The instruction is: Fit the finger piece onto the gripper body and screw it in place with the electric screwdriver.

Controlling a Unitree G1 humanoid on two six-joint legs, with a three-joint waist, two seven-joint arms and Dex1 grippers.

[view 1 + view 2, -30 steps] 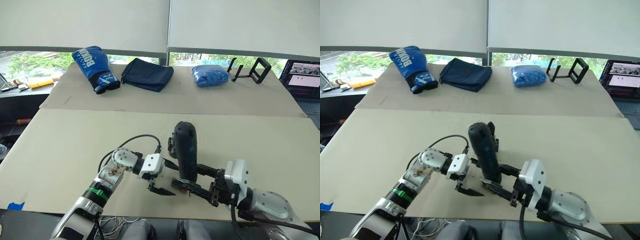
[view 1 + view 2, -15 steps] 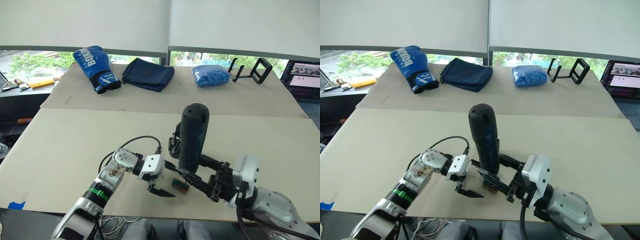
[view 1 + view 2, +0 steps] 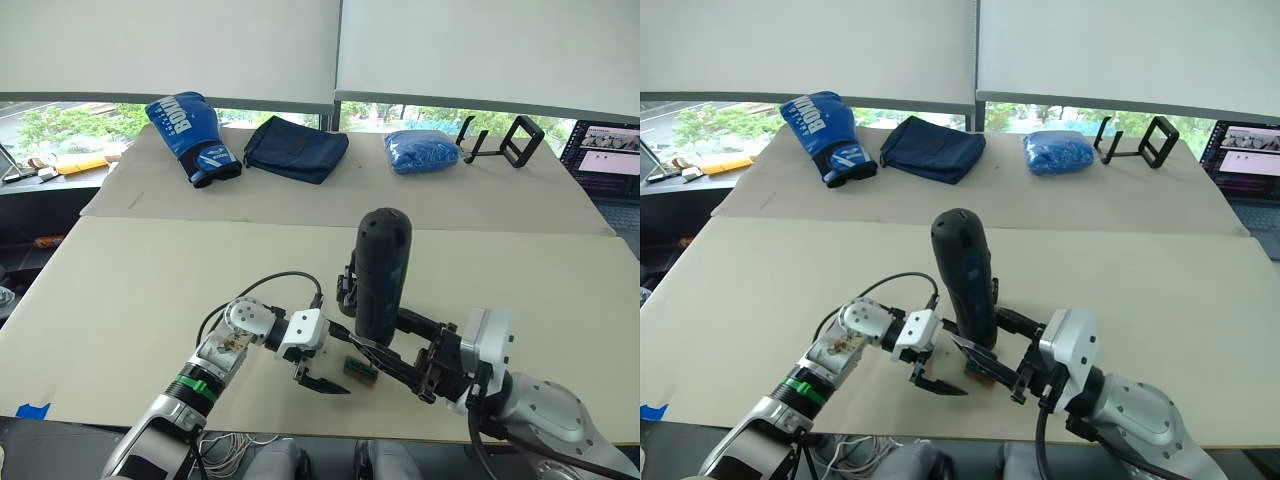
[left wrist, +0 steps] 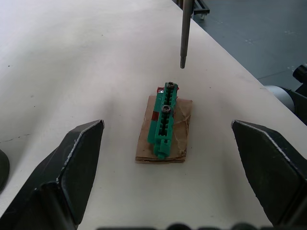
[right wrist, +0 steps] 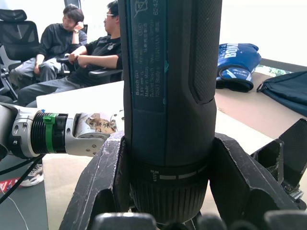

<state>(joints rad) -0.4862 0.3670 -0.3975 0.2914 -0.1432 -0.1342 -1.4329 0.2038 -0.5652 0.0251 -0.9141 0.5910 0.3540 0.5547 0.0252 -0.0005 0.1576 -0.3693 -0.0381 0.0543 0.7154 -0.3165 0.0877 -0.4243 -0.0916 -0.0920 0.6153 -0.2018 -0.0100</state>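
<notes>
The electric screwdriver [image 3: 381, 275] stands upright over the near table, with my right gripper [image 3: 385, 345] shut on its handle [image 5: 170, 96]. Its thin metal bit [image 4: 185, 33] hangs just above a small green-brown block [image 4: 165, 125] lying on the table [image 3: 120, 290]. My left gripper [image 3: 320, 378] is open beside that block, its fingers [image 4: 79, 163] spread to either side of it without touching. A chunky black part [image 3: 345, 288] that looks like the gripper body sits just behind the screwdriver, mostly hidden. The finger piece is out of view.
On the far table lie a blue boxing glove [image 3: 192, 135], a dark bag [image 3: 295, 148], a blue bundle [image 3: 420, 152] and a black stand [image 3: 500, 140]. A laptop [image 3: 605, 150] is at the far right. Two people [image 5: 72, 43] sit beyond the table.
My right gripper has lifted the screwdriver up off the green-brown block and straightened it. The left gripper has stayed in place, open.
</notes>
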